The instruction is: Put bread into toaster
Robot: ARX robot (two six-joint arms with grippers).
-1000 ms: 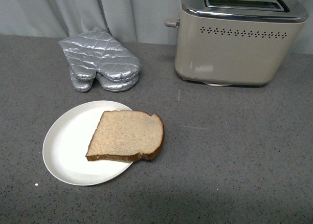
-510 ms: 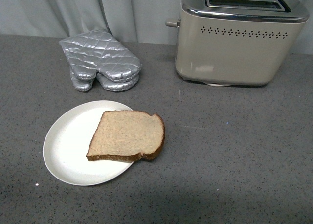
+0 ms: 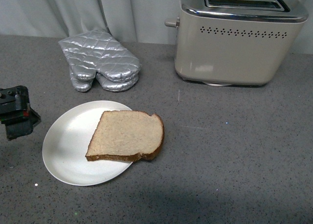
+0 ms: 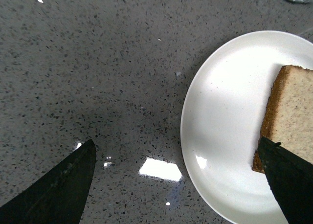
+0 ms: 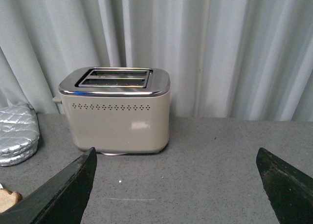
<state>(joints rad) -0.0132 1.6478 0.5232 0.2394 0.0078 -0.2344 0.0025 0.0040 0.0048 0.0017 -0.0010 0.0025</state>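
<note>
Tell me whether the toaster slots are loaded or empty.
Empty: no slice stands in either slot of the toaster, and the bread lies flat on the white plate.

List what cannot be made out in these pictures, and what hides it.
Toaster slots: front view, back cut by the top edge; insides too dark to see.
Bread: left wrist view, most of it cut by the right edge.
Oven mitt: right wrist view, cut by the left edge.

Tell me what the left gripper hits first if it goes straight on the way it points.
Probably the bare counter right beside the plate rim, where the left gripper aims, though depth is unclear.
</note>
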